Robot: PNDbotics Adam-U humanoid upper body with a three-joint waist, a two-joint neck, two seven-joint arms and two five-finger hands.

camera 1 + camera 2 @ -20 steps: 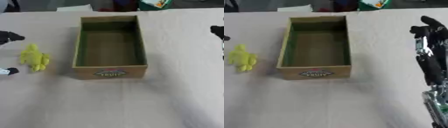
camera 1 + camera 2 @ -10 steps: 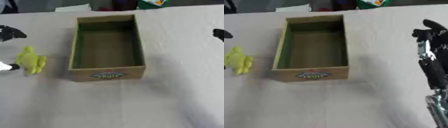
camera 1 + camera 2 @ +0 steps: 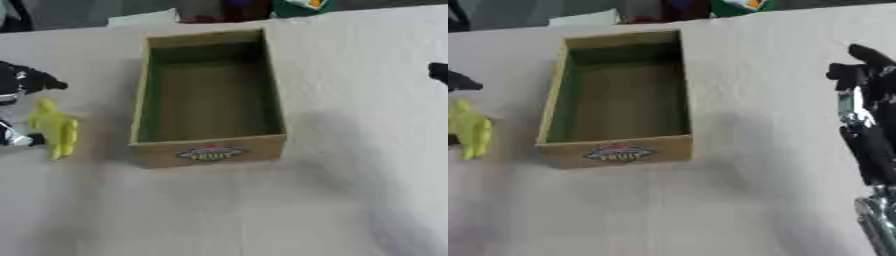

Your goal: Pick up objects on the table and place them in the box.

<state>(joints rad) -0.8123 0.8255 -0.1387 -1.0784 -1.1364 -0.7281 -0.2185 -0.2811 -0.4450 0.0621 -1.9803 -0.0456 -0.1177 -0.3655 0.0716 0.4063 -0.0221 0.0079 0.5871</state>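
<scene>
The yellow toy (image 3: pixel 54 128) lies on the table (image 3: pixel 227 205) at the left, well clear of the left wall of the cardboard box (image 3: pixel 210 95). The left hand (image 3: pixel 24 82) sits at the left edge: one black part lies just far of the toy, a second black and white part (image 3: pixel 16 138) is at the toy's near-left side. Whether either part touches the toy cannot be told, nor whether the fingers are spread or curled.

The left hand is cut off by the left edge. The toy's shape is blurred.

The right hand (image 3: pixel 861 70) stands at the right edge, well apart from the box, fingers straight and holding nothing.

The box interior shows bare floor. Open table lies near and right of the box.
</scene>
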